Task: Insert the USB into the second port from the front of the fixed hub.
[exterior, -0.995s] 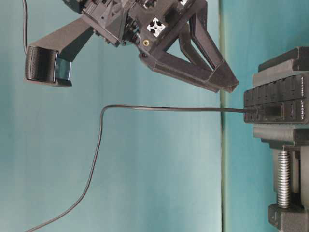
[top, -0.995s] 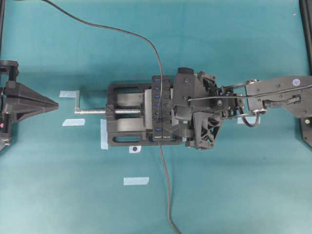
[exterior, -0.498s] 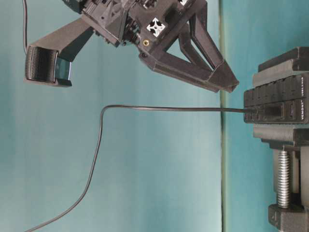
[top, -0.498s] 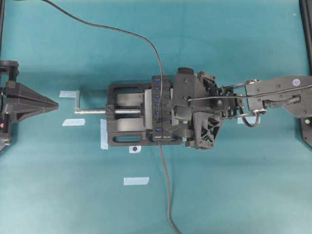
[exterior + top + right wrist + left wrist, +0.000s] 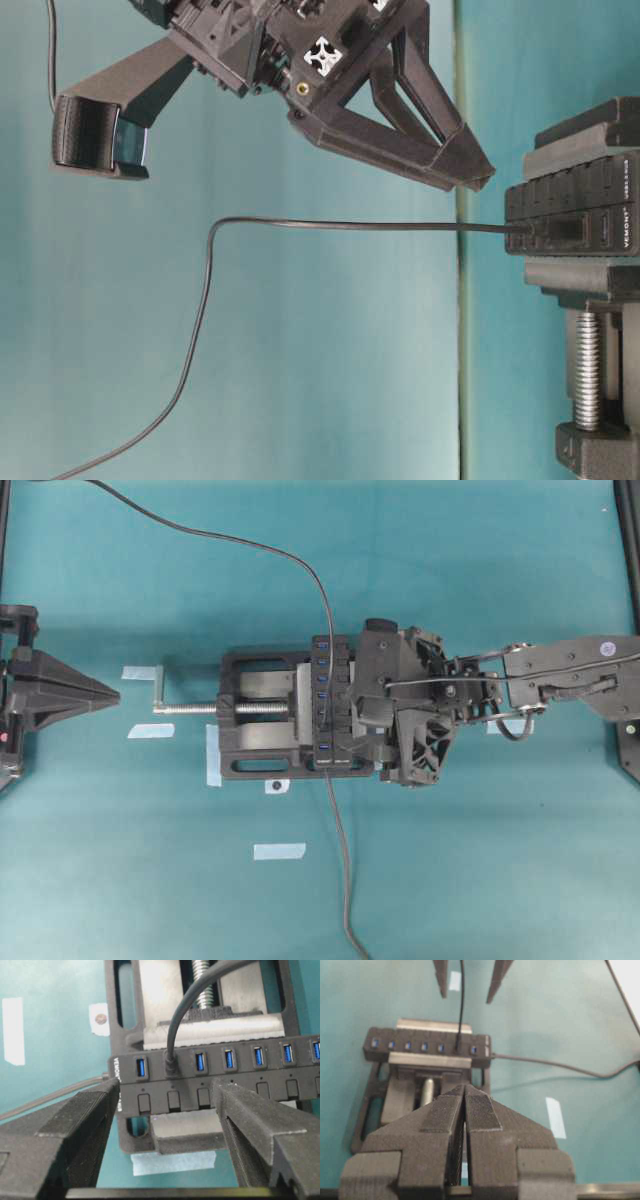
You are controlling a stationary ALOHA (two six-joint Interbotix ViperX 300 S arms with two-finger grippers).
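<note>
The fixed hub (image 5: 322, 695) is a long black bar with blue ports, clamped in a vise. The USB (image 5: 171, 1066) sits plugged into the second port from the hub's front end, and its thin cable (image 5: 350, 226) rises away from it. The USB also shows in the left wrist view (image 5: 457, 1049). My right gripper (image 5: 167, 1095) is open beside the hub (image 5: 240, 1092), one finger on each side of the plug and nothing between them. My left gripper (image 5: 118, 692) is far left, shut and empty, its tip (image 5: 465, 1087) pointing at the vise.
The black vise (image 5: 250, 755) has a silver screw and handle (image 5: 160, 685) sticking out to the left. The hub's own cable (image 5: 345, 880) leaves its front end and runs to the near table edge. Blue tape pieces (image 5: 279, 851) lie on the teal mat.
</note>
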